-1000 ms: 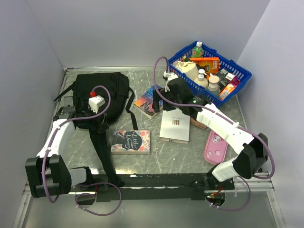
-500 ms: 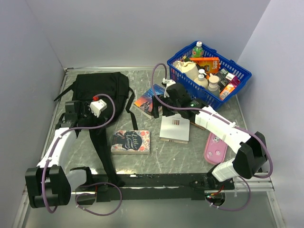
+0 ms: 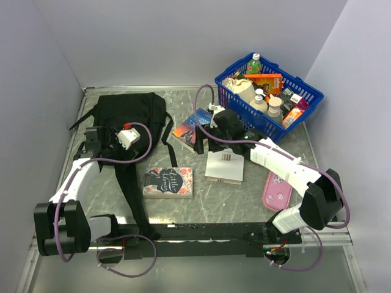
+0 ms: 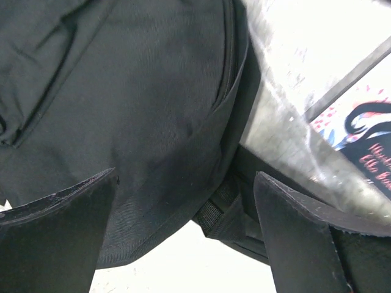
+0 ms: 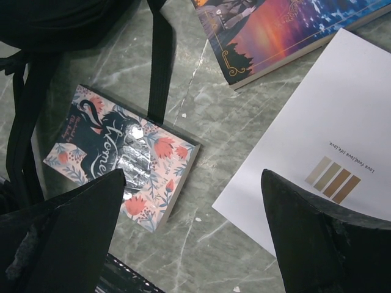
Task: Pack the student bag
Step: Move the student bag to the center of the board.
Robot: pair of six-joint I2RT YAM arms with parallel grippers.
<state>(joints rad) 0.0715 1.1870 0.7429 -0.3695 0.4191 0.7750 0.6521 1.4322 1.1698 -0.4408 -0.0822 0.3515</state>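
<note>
Looking down from the top external view, the student bag (image 3: 131, 110) lies flat at 10 o'clock on the marble table (image 3: 244, 204), with its long strap (image 3: 131, 195) trailing toward 6 o'clock. The left gripper (image 3: 101, 140) hangs over the bag's near edge, and a purple cable (image 3: 143, 146) loops across the fabric. A floral book (image 3: 168, 182) sits just beside the strap at its 3 o'clock. The right gripper (image 3: 204, 135) hovers near the table's centre, above a sunset-cover book (image 3: 188, 129) and a white book (image 3: 225, 166). A blue basket (image 3: 308, 91) full of small goods stands at 1 o'clock, and a pink case (image 3: 276, 188) lies at 4 o'clock.

In the left wrist view, the left gripper (image 4: 183, 177) is spread wide and empty, with the bag (image 4: 134, 104) filling the space under it. A corner of the floral book (image 4: 366, 146) shows at 3 o'clock.

In the right wrist view, the right gripper (image 5: 192, 177) is likewise released, grasping nothing. The floral book (image 5: 122, 159) lies below it, the sunset-cover book (image 5: 275, 30) at 1 o'clock and the white book (image 5: 317, 140) at 3 o'clock. One strap (image 5: 160, 61) touches the floral book's top edge.
</note>
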